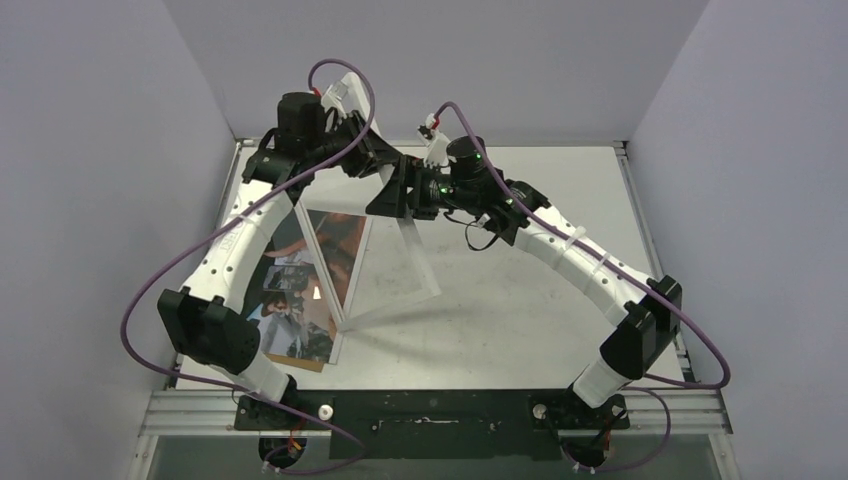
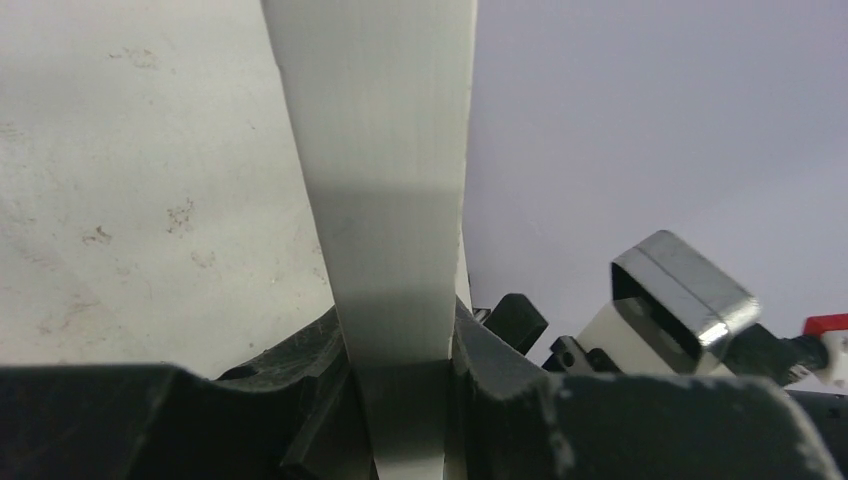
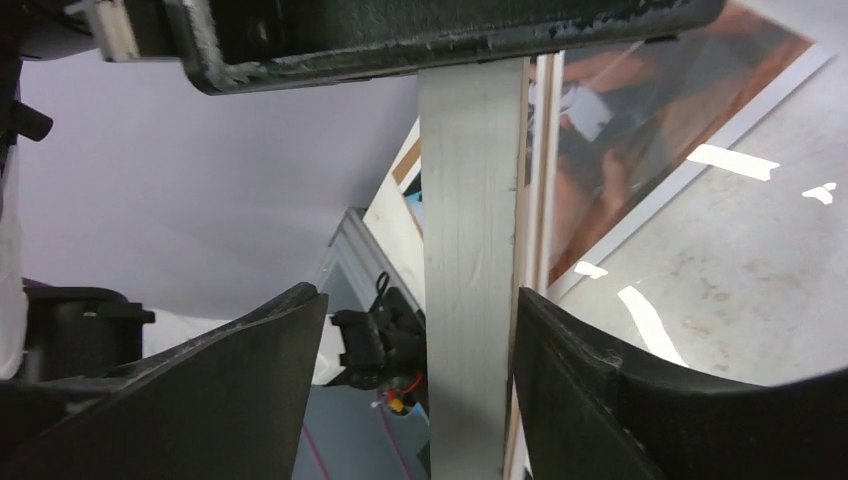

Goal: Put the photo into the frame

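The left gripper (image 2: 400,372) clamps the top rail of the frame (image 1: 375,265), which is steeply tilted. The right gripper (image 3: 420,330) straddles that rail, jaws apart, 1 side clear. The photo (image 1: 295,300) lies flat under the frame's left part.

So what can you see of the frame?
The frame is a big rectangle of thin white rails around a clear pane, with a pale wooden edge behind. It is tipped up at a slant, and its low end seems to rest on the table. The left pincer is shut on a rail near the top corner. The right pincer is open around a rail there too.
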You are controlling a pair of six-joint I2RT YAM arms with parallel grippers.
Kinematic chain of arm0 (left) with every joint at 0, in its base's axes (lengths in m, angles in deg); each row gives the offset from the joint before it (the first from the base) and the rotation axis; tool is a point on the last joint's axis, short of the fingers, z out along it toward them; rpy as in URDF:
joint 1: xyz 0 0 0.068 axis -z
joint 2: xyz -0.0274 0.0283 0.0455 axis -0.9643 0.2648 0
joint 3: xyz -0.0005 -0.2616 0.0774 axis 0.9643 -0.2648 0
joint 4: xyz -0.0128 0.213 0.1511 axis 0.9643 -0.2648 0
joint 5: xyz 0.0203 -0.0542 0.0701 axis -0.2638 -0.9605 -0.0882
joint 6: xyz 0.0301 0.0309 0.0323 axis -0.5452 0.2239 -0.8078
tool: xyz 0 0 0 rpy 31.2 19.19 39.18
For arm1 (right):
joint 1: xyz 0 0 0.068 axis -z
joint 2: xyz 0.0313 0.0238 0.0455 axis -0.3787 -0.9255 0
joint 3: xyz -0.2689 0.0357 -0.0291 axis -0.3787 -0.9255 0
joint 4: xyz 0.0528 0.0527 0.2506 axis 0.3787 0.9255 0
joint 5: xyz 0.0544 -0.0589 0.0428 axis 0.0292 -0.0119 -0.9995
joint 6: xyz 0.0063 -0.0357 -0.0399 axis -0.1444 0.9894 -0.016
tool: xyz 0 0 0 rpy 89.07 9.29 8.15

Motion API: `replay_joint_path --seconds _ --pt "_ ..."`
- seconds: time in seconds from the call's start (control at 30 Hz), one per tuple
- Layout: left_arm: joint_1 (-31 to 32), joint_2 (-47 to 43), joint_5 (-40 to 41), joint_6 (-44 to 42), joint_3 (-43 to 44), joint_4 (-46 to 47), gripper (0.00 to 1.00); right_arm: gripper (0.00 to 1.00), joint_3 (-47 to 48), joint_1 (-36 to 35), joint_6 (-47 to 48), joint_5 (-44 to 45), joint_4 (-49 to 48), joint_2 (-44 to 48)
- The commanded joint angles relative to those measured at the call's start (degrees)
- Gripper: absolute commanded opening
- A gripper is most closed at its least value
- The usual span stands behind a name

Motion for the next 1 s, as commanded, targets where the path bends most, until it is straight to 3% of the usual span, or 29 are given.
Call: replay_joint_path --seconds 0.0,0.13,0.27,0.37,0.43,0.47,0.5,0.57,0.8,0.97 --pt "-0.71 -4.05 -1.27 -0.35 0.59 4.20 0.00 0.61 -0.70 -0.42 -6.06 -4.13 -7.54 -0.22" --pt "-1.38 -5.22 -2.14 0.71 0.06 4.61 0.00 0.44 -1.75 -0.54 -8.50 -3.77 -11.02 0.25" --pt "-2.29 -6.50 -2.84 2.05 -0.72 5.30 0.00 0.35 -3.11 -0.54 -10.40 -1.95 -15.09 2.10" --pt "-2.67 -7.48 -3.23 2.96 -0.58 6.17 0.00 0.20 -2.37 -0.67 -11.87 -1.41 -17.28 2.64" --pt "-2.68 -7.67 -3.38 3.42 0.07 7.13 0.08 0.12 -1.31 -0.86 -12.49 -1.08 -17.90 2.88" --pt "-2.68 -7.70 -3.61 3.62 0.45 7.84 0.16 0.09 -0.76 -0.97 -12.68 -0.89 -18.07 2.97" --pt "-2.73 -7.63 -3.74 3.80 0.68 8.67 0.33 0.07 -0.34 -1.04 -13.03 -0.67 -18.40 3.12" --pt "-2.84 -7.24 -3.89 4.58 0.81 10.17 0.47 0.02 0.42 -1.00 -13.89 -0.28 -18.74 3.68" --pt "-3.72 -5.15 -6.14 8.86 1.14 16.12 0.69 0.00 1.47 1.56 -14.52 2.44 -15.45 5.53" --pt "-4.61 -4.06 -5.53 7.97 2.89 14.68 0.82 0.00 2.16 4.23 -13.22 4.52 -10.64 6.97"
